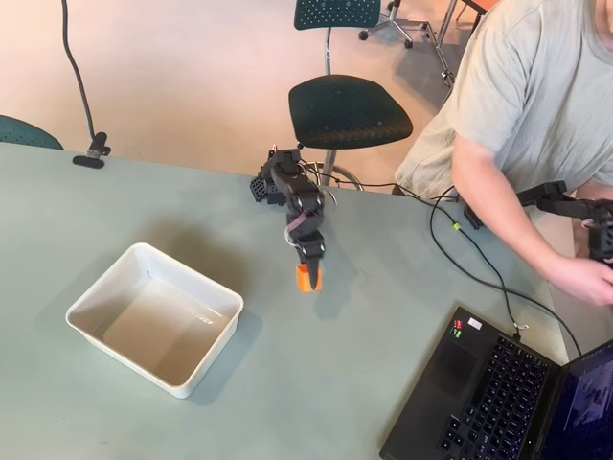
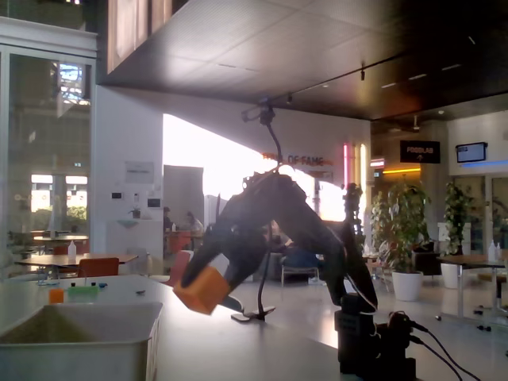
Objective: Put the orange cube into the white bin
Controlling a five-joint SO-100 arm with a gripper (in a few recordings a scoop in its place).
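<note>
The orange cube (image 1: 306, 278) hangs above the table, with my black gripper (image 1: 308, 266) shut on it from above. In the fixed view the orange cube (image 2: 203, 290) is held clear of the tabletop at the tip of the gripper (image 2: 213, 284), tilted a little. The white bin (image 1: 153, 317) stands on the table to the left of the cube in the overhead view, a hand's width or more away. In the fixed view the white bin (image 2: 79, 341) sits low at the left, and the cube hovers just past its right rim.
An open laptop (image 1: 498, 393) lies at the table's lower right. Black cables (image 1: 479, 259) run across the right side. A person's arm (image 1: 508, 220) reaches in at the right. A black chair (image 1: 347, 110) stands behind the table's far edge.
</note>
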